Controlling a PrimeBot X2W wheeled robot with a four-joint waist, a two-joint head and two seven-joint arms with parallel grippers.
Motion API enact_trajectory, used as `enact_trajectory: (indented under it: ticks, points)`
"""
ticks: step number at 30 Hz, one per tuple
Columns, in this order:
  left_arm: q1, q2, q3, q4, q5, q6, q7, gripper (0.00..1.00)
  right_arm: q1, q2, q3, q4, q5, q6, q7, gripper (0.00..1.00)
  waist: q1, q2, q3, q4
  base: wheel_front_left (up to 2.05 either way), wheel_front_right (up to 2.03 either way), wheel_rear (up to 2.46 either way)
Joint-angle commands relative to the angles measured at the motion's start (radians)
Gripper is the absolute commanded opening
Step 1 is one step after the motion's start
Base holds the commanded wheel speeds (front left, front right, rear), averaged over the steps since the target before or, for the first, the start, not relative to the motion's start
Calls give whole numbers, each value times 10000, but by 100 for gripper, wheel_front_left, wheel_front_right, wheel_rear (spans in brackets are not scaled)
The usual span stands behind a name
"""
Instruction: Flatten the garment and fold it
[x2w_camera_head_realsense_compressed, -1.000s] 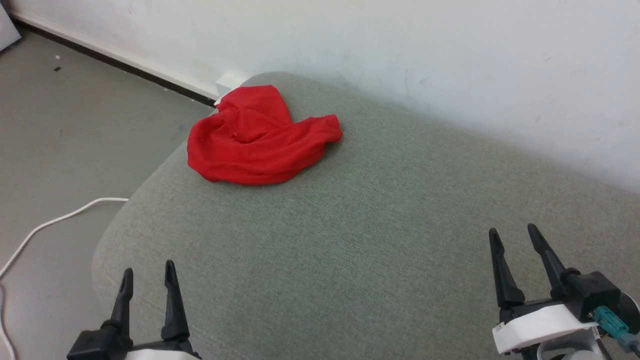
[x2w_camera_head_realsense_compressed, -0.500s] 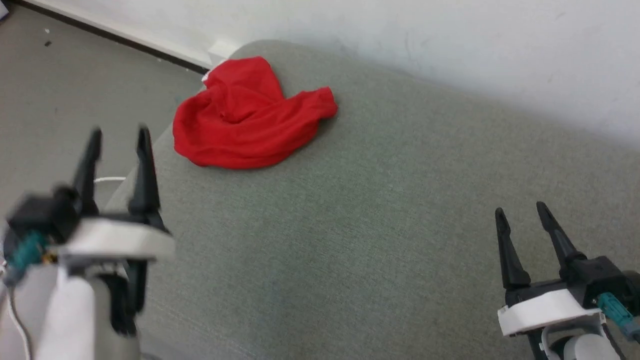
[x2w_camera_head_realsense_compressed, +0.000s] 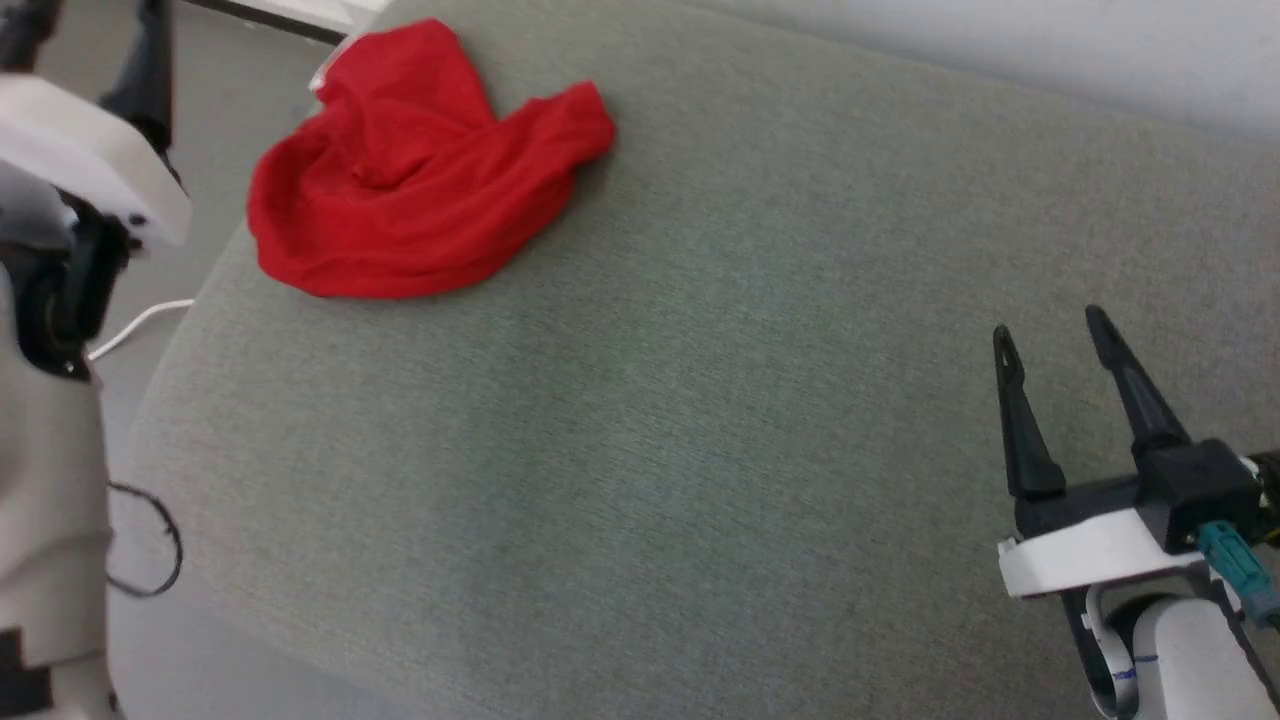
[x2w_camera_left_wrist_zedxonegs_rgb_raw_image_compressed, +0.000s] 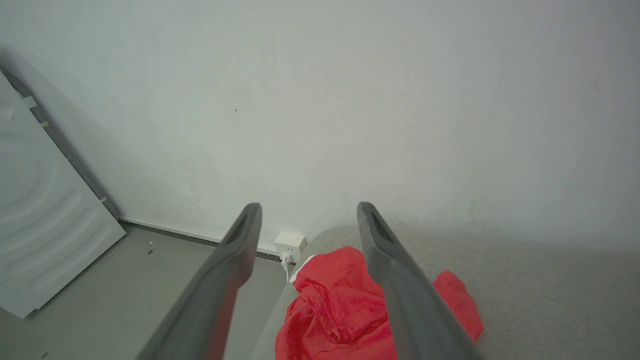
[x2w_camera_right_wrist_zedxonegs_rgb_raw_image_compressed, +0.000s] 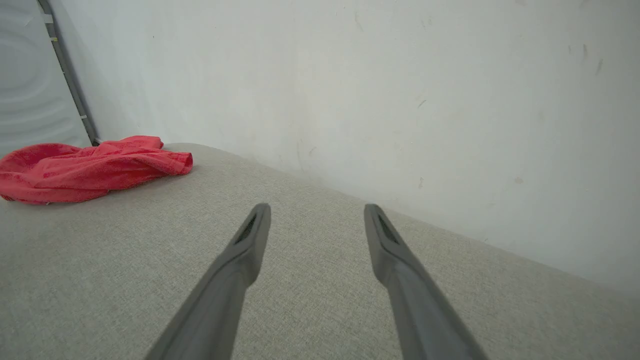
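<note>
Crumpled bright red jersey garment (x2w_camera_head_realsense_compressed: 410, 190) lies at the far-left corner of the grey fabric-covered counter (x2w_camera_head_realsense_compressed: 700, 400); left tool (x2w_camera_left_wrist_zedxonegs_rgb_raw_image_compressed: 308, 207) gapes wide, empty, seemingly off the counter's edge; right tool (x2w_camera_head_realsense_compressed: 1049, 325) wide open, empty, well apart

the table (x2w_camera_head_realsense_compressed: 720, 420), padded in grey-green woven fabric with a rounded corner, carries the garment (x2w_camera_head_realsense_compressed: 400, 200), a crumpled red heap lying near that far left corner's edge.
</note>
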Motion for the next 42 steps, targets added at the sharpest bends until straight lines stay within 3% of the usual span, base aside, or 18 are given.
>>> enact_trajectory:
  ticks: [1,6,14,19,27,29,42]
  points:
    - [-506,210,-145,557,-206,-78,182,100,-238,-8,32,-237,-172,-21,75,100,-3,-1,940,-691,0,0,0]
    - [-1283,592,-888,1957,-1049,-152,1017,100,-568,-8,132,-919,-573,-21,337,100,-3,-1,1666,-1081,0,0,0]
    - [-1500,1542,-2767,2823,-3312,-160,2196,100,-786,-8,358,-1913,-893,-21,755,100,-3,-1,2475,-1622,0,0,0]
    - [-1437,1752,-3459,3271,-4496,-161,2922,100,-724,-8,256,-2364,-1007,-21,989,100,-3,-1,2849,-1753,0,0,0]
    - [-1531,2013,-4332,4025,-4923,-162,2950,100,-719,-8,304,-2680,-1055,-21,1166,100,-3,-1,3100,-1813,0,0,0]
    - [-1591,2072,-4506,4187,-4893,-162,2829,0,-772,-8,324,-2692,-1048,-21,1176,100,-3,-1,3094,-1834,0,0,0]
    - [-2022,2794,-5074,4383,-5011,-162,1740,0,-725,-8,285,-1958,-442,-21,609,100,-3,-1,2033,-1979,0,0,0]
